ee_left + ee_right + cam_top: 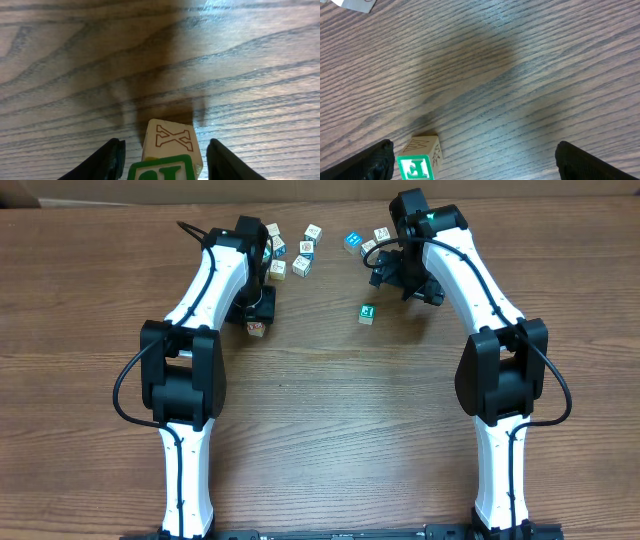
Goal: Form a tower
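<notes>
The tower is a short stack of pale wooden letter cubes: a cube with a green-framed top rests on a cube whose side shows a red X. My left gripper straddles it, open, with a gap at each finger. From overhead, the left gripper covers most of the tower. A loose cube with a green E lies just inside the left finger of my right gripper, which is wide open and holds nothing.
Several loose letter cubes lie scattered at the back centre of the wooden table, some near the right gripper. A beige-grey strip shows at the far edge.
</notes>
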Controlling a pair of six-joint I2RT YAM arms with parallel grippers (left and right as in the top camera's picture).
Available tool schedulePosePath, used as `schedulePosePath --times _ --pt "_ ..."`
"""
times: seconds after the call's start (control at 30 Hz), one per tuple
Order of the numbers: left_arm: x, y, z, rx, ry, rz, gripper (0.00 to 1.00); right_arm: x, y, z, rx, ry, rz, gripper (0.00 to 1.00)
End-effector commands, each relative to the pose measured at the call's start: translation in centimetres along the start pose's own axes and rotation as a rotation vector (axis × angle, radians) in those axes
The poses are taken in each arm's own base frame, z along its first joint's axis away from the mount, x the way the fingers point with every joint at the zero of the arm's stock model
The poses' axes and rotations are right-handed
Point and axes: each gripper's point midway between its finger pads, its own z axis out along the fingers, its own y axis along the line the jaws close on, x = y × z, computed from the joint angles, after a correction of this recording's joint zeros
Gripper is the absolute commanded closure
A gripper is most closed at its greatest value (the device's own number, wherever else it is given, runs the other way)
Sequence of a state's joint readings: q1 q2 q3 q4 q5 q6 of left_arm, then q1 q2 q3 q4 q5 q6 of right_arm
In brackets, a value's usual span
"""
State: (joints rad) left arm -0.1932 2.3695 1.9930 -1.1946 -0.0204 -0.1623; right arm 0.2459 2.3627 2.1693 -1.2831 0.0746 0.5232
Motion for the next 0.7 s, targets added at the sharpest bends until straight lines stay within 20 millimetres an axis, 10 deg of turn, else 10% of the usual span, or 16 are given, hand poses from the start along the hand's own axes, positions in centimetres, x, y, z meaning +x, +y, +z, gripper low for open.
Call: schedulePosePath --times 0.0,0.3,0.67 --pt "0.14 0.07 -0.28 -0.011 -0.010 0.017 0.53 -0.30 0.37 -1.91 -0.026 -0.034 -0.002 0.00" --pt "-0.08 0.03 -0.24 -0.010 -0.019 0.017 0.79 -0.30 0.37 -1.91 -0.026 -0.034 -0.002 0.00" --pt "-0.15 0.02 -0.25 -0.009 -0.022 0.017 0.55 -0.30 0.37 -1.91 -0.026 -0.034 -0.002 0.00"
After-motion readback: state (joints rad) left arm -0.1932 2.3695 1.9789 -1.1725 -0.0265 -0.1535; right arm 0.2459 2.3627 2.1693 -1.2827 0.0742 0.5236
